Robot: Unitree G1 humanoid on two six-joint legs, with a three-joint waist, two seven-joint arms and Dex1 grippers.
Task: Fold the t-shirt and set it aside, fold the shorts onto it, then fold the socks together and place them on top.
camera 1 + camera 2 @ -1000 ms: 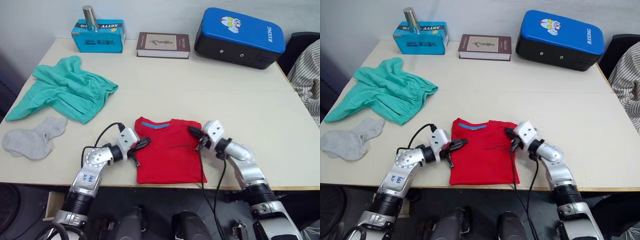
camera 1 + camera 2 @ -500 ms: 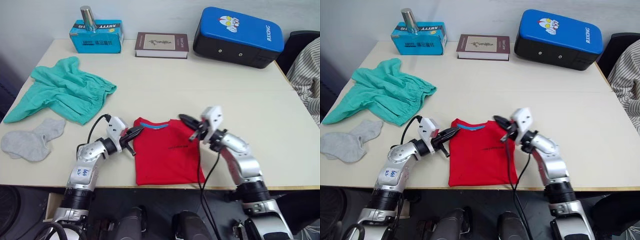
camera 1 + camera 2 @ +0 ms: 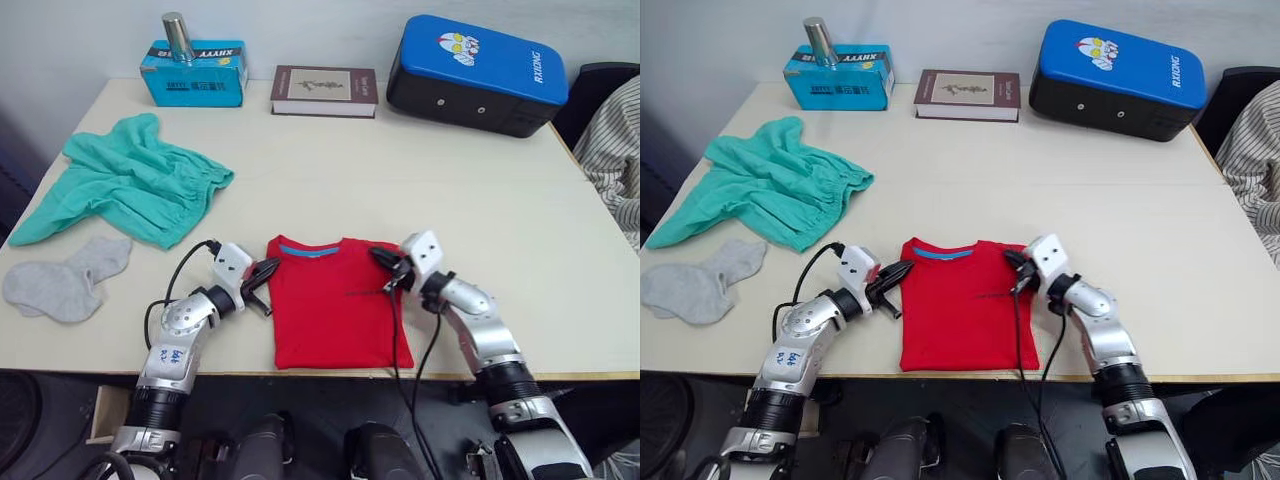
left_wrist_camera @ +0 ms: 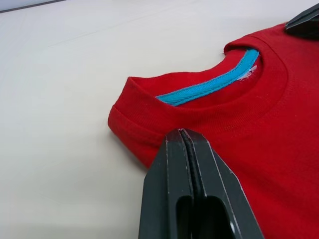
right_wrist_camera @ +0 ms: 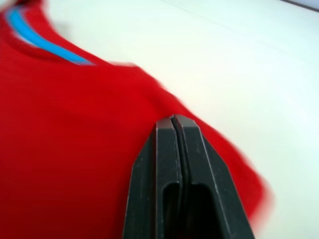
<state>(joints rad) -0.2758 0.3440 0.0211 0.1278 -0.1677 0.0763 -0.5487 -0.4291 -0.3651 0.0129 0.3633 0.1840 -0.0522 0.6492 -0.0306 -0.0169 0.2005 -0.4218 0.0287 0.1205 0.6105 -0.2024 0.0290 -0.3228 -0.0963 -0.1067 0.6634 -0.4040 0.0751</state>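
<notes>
with t-shirt (image 3: 335,308) folded narrow at lower centre of worktop (image 3: 520,210), left gripper (image 3: 262,272) and right gripper (image 3: 389,265) both clenched empty at its shoulder corners, likely poised for next fold.

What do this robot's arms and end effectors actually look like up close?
Both arms are silver metal segments with black joints and loose black cables. The left arm bears handwritten blue markings. Each wrist carries a white block. The left end effector and right end effector have two black, tapered fingers.
</notes>
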